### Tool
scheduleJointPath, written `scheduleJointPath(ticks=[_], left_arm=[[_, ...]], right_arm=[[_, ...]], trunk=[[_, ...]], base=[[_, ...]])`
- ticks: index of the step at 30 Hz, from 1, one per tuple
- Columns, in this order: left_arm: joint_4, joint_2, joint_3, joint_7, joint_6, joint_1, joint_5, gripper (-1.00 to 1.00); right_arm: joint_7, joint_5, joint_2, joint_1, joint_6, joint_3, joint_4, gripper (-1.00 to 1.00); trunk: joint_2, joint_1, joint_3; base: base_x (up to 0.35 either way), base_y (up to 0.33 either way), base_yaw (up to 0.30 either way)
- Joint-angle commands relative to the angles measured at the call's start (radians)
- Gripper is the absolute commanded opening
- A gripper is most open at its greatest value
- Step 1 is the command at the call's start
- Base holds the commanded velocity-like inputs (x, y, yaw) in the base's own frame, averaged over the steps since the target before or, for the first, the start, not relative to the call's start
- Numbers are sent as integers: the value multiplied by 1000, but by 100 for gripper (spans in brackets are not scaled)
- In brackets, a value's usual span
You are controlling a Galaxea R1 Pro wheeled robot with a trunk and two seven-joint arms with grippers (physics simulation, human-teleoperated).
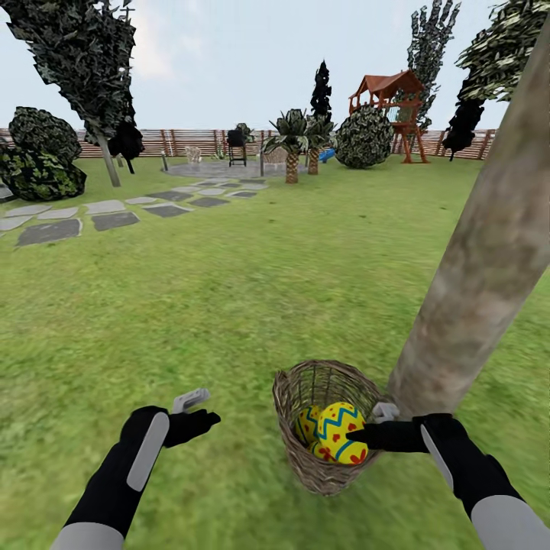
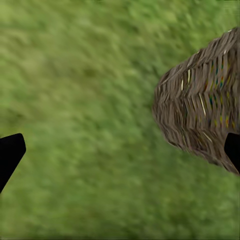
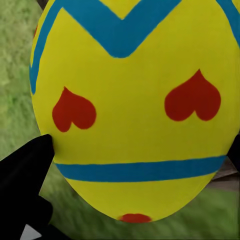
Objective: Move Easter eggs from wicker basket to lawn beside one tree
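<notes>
The wicker basket [image 1: 321, 428] stands on the lawn [image 1: 229, 305] right at the foot of a thick pale tree [image 1: 489, 260]. Inside it I see yellow Easter eggs: a large one with blue zigzag and red hearts [image 1: 341, 432] on top, another [image 1: 307, 422] behind it. My right gripper [image 1: 365, 435] is shut on the top egg [image 3: 132, 107], which sits between its black fingers [image 3: 25, 165]. My left gripper [image 1: 200, 416] is open over bare grass, left of the basket [image 2: 200, 115].
Grey stepping stones [image 1: 84, 218] lead to a paved circle at the back left. Short palms [image 1: 292, 145], bushes [image 1: 365, 137], a wooden play tower [image 1: 389, 107] and a fence stand far off. Open grass lies ahead and to the left.
</notes>
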Motion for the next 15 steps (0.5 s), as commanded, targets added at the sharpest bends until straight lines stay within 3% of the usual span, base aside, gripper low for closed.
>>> scheduleJointPath(ticks=[1,7,15], left_arm=[[-2,2,3,9,3,0,12,100],[-2,-1,1,9,-11,0,13,100],[-2,-2,1,8,-11,0,13,100]], right_arm=[[4,2,-2,0,6,-2,-1,-100],[5,1,-3,0,5,-4,-3,-100],[28,-1,-3,0,7,-3,-9,-100]], trunk=[[0,0,-1],[0,0,1],[0,0,12]], base=[[-7,0,0],[-1,0,-28],[0,0,-193]])
